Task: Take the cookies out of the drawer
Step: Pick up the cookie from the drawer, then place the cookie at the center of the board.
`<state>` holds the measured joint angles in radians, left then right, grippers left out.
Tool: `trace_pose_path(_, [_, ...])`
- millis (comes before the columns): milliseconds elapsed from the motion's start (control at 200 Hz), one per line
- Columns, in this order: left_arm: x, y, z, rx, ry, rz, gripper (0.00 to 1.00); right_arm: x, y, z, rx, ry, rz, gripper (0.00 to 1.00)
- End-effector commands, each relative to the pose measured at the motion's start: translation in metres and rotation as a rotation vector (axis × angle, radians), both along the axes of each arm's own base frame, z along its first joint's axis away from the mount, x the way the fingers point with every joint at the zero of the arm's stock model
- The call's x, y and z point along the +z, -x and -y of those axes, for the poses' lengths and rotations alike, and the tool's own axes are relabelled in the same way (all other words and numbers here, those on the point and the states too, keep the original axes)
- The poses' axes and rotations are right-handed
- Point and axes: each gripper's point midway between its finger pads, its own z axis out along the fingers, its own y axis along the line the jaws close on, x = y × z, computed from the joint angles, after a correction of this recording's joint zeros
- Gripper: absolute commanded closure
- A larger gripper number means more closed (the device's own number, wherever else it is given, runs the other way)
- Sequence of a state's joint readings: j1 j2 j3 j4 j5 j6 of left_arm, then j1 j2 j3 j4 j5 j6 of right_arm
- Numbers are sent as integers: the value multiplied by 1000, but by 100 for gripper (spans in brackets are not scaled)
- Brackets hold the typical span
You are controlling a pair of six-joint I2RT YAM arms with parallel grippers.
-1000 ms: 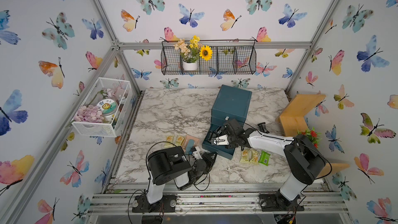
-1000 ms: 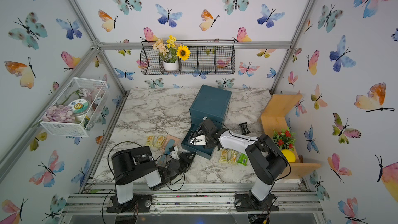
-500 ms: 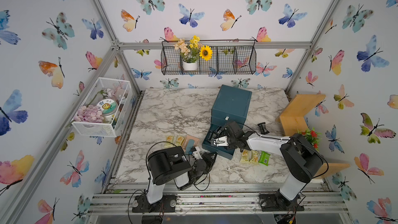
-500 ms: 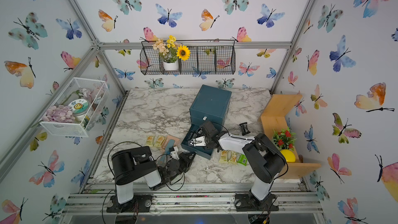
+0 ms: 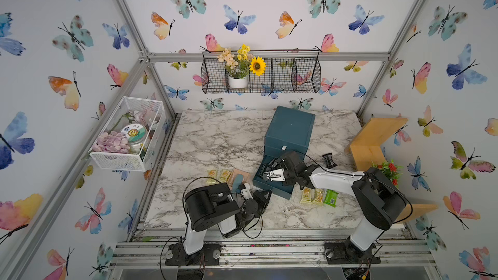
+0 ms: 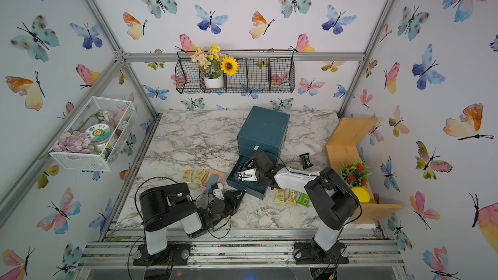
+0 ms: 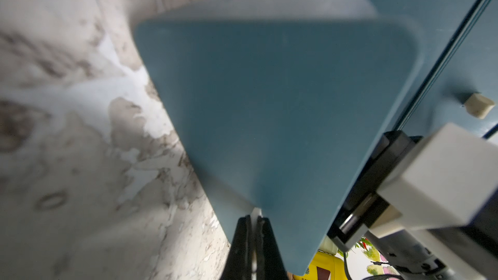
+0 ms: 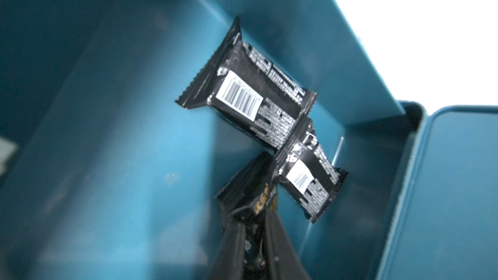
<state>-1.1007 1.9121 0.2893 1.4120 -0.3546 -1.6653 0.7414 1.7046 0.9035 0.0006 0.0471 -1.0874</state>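
- The right pincer (image 8: 252,211) is down in the open drawer (image 8: 107,130), its jaws nearly together on one black packet (image 8: 248,181) of cookies.
- Two other black packets (image 8: 258,95) lie just beyond its tips.
- The step in hand seems to be the grasp. Next it must lift this packet clear over the drawer wall, to the loose packets (image 5: 319,196) on the table (image 5: 215,141) to the right of the drawer.
- The left pincer (image 7: 253,222) is closed at the drawer front; what it holds, I cannot tell.
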Motion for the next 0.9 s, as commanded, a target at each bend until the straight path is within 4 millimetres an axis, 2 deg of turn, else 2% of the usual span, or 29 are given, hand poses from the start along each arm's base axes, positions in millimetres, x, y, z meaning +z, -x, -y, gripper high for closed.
trace_pose_path(0, [-10, -2, -7, 24, -42, -10, 100, 4, 17, -1, 15, -39, -51, 89])
trace_pose_path(160, [-9, -3, -6, 25, -39, -7, 100, 28, 23, -4, 3, -112, -59, 98])
trace_pose_path(496, [-9, -4, -7, 29, -39, -6, 100, 86, 47, -1, -85, -322, -125, 98])
trace_pose_path(676, [-10, -4, -7, 29, -43, -9, 100, 109, 63, 11, -254, -443, -253, 98])
trace_pose_path(891, [-9, -4, -8, 32, -40, -10, 100, 122, 59, 32, -556, -534, -333, 98])
